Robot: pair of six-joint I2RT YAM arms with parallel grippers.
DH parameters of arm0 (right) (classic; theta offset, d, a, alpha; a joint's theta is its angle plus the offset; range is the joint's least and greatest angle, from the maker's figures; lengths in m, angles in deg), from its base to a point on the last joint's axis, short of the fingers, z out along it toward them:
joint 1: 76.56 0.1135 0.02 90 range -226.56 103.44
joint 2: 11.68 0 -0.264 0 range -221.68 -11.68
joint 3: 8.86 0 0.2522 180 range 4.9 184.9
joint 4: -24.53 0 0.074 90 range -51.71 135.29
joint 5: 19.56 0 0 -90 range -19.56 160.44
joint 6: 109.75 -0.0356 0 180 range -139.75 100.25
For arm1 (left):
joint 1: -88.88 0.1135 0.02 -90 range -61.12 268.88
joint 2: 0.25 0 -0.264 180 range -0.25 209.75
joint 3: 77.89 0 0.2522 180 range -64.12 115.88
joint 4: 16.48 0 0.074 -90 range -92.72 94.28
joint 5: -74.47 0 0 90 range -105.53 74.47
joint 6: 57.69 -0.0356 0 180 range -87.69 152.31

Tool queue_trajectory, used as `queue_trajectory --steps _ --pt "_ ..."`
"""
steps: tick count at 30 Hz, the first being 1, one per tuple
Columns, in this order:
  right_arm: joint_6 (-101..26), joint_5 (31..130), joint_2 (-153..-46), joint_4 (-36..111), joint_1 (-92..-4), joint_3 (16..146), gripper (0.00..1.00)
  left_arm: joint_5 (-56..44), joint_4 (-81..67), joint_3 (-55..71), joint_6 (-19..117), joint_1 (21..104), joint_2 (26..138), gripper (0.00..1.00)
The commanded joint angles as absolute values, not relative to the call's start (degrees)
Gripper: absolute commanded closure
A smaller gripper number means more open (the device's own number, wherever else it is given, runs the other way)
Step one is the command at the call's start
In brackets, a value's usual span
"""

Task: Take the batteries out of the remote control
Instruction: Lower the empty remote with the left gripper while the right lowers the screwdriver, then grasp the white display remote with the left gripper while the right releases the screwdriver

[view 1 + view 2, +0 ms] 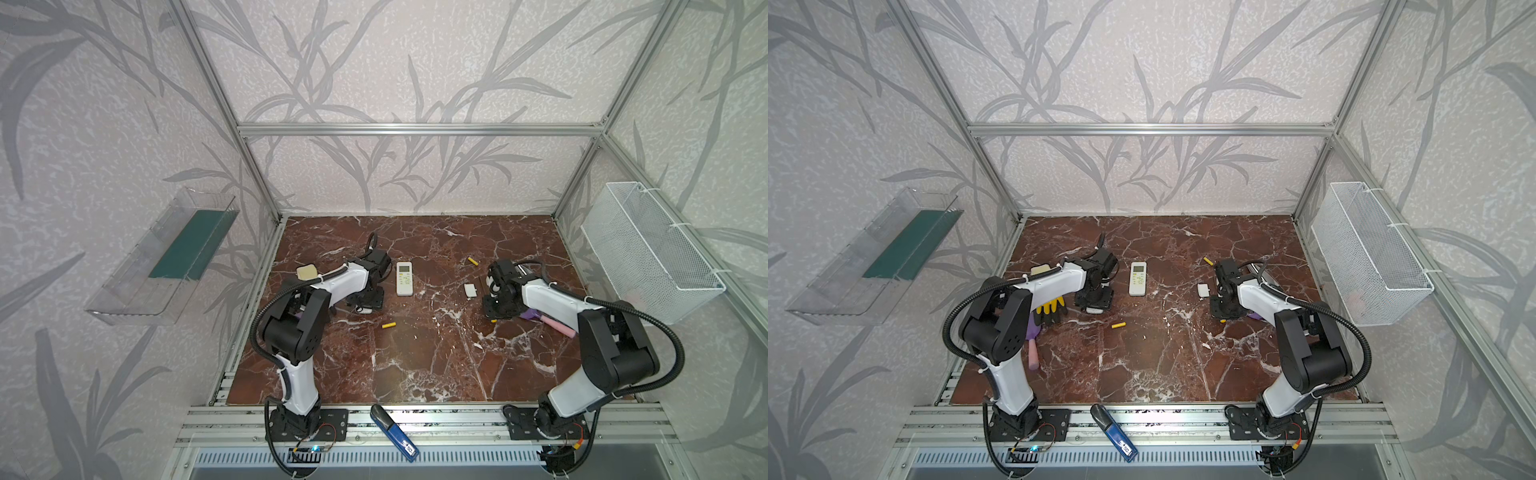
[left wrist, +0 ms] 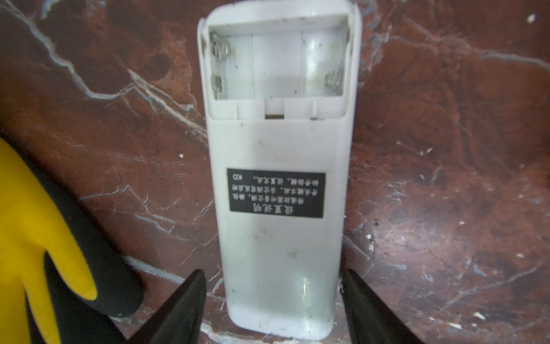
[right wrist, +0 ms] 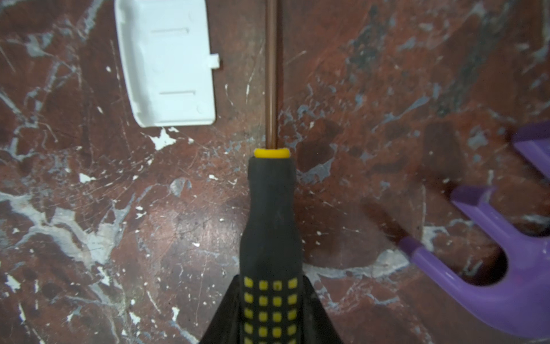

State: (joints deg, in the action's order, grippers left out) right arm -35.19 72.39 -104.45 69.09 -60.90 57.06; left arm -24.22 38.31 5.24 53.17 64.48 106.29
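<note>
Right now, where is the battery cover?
In a top view the battery cover lies right of centre, between the face-up remote and the right tool; the right wrist view shows it beside the screwdriver shaft, apart.

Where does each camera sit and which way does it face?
Top views: high in front, angled down at the marble table; both arms show.
Left wrist: on the left arm, looking down at the face-down remote; left gripper flanks it.
Right wrist: on the right arm, looking along the screwdriver in the right gripper.
Shared: battery cover, in right wrist and both top views.
</note>
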Motion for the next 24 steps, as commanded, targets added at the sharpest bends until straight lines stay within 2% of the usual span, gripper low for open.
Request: queue_trajectory --steps 1,4,7,18,24 --pt "-35.7 72.2 -105.6 71.9 -60.7 58.1 0.83 -24.9 41.3 7.0 54.0 64.6 103.2 0.17" --pt "-35.4 72.0 -105.8 72.2 -60.7 58.3 0.78 -24.5 41.9 8.2 53.8 64.6 101.4 0.09" --pt "-35.2 72.0 -106.1 72.3 -60.7 58.6 0.72 -23.3 42.3 9.5 53.5 64.4 100.0 0.05" --pt "-34.4 71.6 -110.8 73.6 -60.7 60.7 0.69 -19.6 40.7 13.0 53.0 61.9 101.2 0.04" --pt "-33.9 71.9 -111.8 73.8 -60.7 61.2 0.61 -19.1 40.6 17.3 52.8 60.1 105.5 0.03"
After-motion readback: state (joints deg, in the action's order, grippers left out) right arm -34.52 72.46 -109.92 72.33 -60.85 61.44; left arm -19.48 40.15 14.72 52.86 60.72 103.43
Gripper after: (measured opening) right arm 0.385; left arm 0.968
